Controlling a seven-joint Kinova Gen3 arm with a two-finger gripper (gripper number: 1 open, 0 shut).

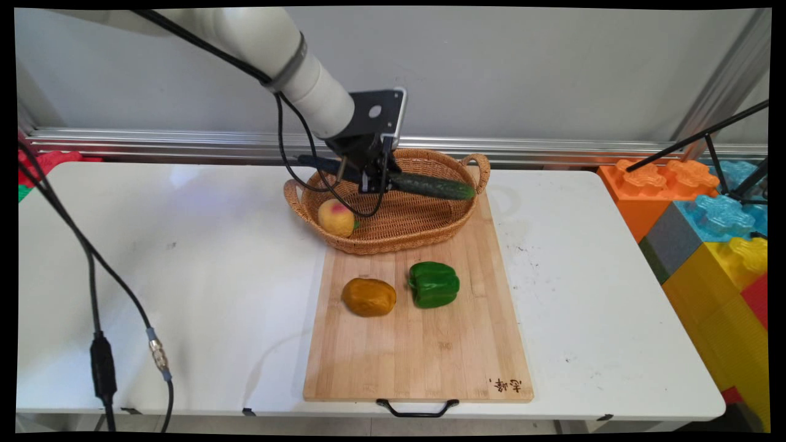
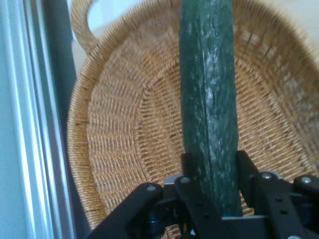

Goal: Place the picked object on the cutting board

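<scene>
Main view first: the cucumber (image 1: 433, 185) is up over the wicker basket (image 1: 405, 230), lying roughly level, its middle pinched in the gripper (image 1: 374, 181) and one end reaching out toward the basket's handle (image 1: 481, 169) on the far side from the arm. Down in the basket, near the rim closest to the arm's side, sits a peach (image 1: 336, 217), yellow with a pink blush, well apart from the cucumber. The basket itself rests on the far end of a wooden cutting board (image 1: 424, 350); just in front of the basket on that board are a green bell pepper (image 1: 434, 283) and, beside it, a brownish-orange fruit that looks like a mango (image 1: 369, 296), the two close together but not touching. The board lies on the white table (image 1: 184, 276), and beyond the table's right-hand edge stand big coloured toy blocks (image 1: 706, 233). Over to the hand view now, and it gives what the main one hides: the fingers (image 2: 249, 169) are clamped on the cucumber (image 2: 209, 99) from both sides, its dark bumpy skin running straight away from the camera across the basket's woven floor (image 2: 129, 139). The peach doesn't show here. The arm comes down from the upper left, wrist tipped low over the basket's back rim, black cables (image 1: 295, 166) looping beneath it.
</scene>
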